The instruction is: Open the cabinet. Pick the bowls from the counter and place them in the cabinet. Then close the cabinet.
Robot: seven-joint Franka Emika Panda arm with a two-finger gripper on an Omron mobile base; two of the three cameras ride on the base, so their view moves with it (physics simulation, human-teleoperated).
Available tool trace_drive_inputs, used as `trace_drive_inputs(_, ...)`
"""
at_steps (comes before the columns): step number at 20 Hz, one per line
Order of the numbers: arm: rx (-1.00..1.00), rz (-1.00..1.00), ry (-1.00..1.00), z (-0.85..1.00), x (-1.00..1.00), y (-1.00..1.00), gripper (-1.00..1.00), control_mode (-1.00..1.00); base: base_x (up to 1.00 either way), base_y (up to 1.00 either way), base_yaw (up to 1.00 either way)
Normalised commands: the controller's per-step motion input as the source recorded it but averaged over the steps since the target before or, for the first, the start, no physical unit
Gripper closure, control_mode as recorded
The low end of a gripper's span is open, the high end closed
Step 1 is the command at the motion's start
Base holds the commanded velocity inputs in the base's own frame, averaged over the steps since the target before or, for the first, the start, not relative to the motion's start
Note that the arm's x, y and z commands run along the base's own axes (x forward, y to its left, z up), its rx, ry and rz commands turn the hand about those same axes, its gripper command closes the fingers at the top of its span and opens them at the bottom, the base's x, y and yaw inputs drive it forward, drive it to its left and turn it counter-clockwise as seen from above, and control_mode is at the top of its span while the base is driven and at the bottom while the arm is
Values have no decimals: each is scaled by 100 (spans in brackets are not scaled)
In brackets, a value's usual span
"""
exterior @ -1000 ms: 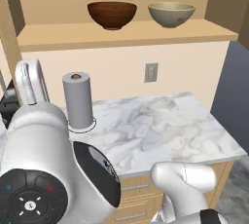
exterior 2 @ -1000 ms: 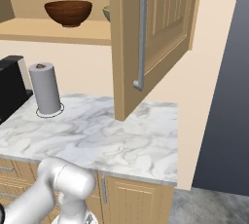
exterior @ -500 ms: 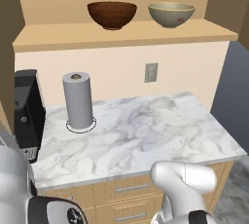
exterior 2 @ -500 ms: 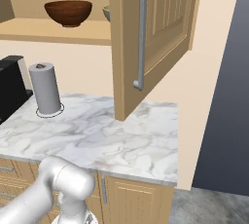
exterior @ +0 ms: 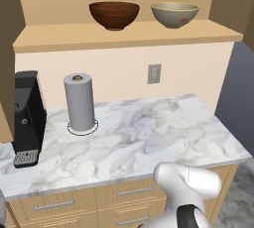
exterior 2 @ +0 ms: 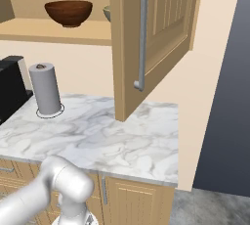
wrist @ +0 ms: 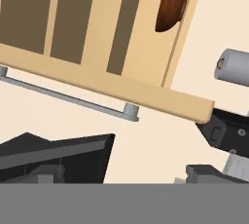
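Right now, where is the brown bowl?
The brown bowl sits on the cabinet shelf, left of the beige bowl, above the paper towel roll.

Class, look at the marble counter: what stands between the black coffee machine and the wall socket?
In the left base view, a grey paper towel roll stands between the black coffee machine and the wall socket.

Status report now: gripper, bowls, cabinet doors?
Gripper open, empty, facing a cabinet door. Brown bowl and beige bowl on cabinet shelf. Right door open. Nothing blocking.
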Motion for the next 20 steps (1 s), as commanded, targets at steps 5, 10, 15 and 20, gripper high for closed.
trace_drive_inputs(5,7,0,0,-10,8,17,-100,-100,0,0,0)
trace_drive_inputs(10,8,0,0,-16,0,37,-100,-100,0,0,0)
trace_drive_inputs(15,4,0,0,-9,5,56,-100,-100,0,0,0)
trace_drive_inputs(20,7,0,1,-3,30,33,-100,-100,0,0,0)
